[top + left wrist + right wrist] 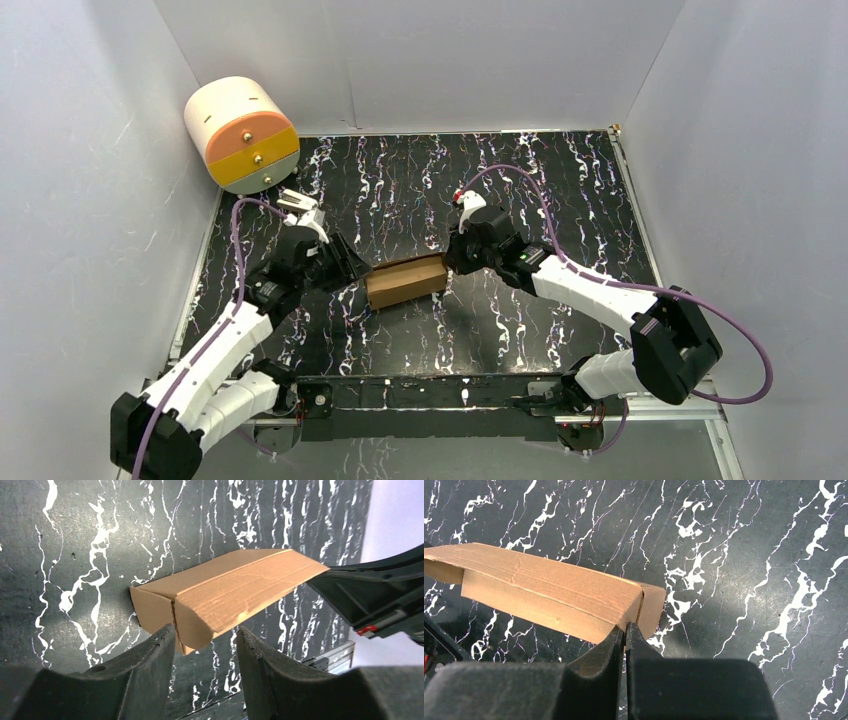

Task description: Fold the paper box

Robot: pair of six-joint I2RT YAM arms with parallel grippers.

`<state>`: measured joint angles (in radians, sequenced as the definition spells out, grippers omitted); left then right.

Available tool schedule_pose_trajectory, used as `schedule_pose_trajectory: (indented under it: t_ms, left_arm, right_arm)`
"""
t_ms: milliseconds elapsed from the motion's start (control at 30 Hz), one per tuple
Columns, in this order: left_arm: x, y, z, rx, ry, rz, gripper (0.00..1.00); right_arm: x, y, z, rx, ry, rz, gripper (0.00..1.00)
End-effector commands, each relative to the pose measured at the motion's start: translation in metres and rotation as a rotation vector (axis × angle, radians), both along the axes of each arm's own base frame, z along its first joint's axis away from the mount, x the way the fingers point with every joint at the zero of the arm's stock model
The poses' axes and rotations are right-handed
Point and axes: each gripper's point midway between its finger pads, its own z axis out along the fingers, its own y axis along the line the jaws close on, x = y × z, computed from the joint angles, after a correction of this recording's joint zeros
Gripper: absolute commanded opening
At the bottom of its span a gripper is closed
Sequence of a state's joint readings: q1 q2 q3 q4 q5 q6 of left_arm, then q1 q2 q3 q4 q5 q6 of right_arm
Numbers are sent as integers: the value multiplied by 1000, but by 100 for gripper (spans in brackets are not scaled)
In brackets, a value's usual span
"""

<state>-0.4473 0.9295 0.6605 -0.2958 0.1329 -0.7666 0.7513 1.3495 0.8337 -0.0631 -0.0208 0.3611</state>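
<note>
The paper box (405, 281) is a small brown cardboard box lying on the black marbled table between both arms. My left gripper (352, 270) is at its left end, open. In the left wrist view the box (235, 587) has a curved end flap reaching down between the spread fingertips of that gripper (206, 630). My right gripper (450, 262) is at the right end. In the right wrist view its jaws (625, 626) are pressed together on a thin cardboard edge at the seam of the box (549, 597).
A cream, orange and yellow cylindrical drawer unit (243, 135) lies at the back left corner. White walls enclose the table (560, 180) on three sides. The right gripper's black body (370, 600) shows beyond the box's far end in the left wrist view.
</note>
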Motion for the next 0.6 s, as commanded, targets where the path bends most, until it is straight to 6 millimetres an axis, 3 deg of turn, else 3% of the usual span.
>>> schedule_pose_trajectory:
  t_ms: [0,167,333,567]
  left_arm:
    - [0,3,25,-76,-32,87,45]
    - [4,1,35,-152,-30,155,43]
    - [7,4,25,-173,-5,218,37]
    - [2,-10,6,-218,84,178,29]
  right_arm:
    - [-5,-4,-3,-28,-3,8,11]
    - [-5,-4,0,-21,-12,10,11]
    - [-2,-6,1,-32,-28,-12,11]
    - [-1,-5,4,-33,-46,-24,11]
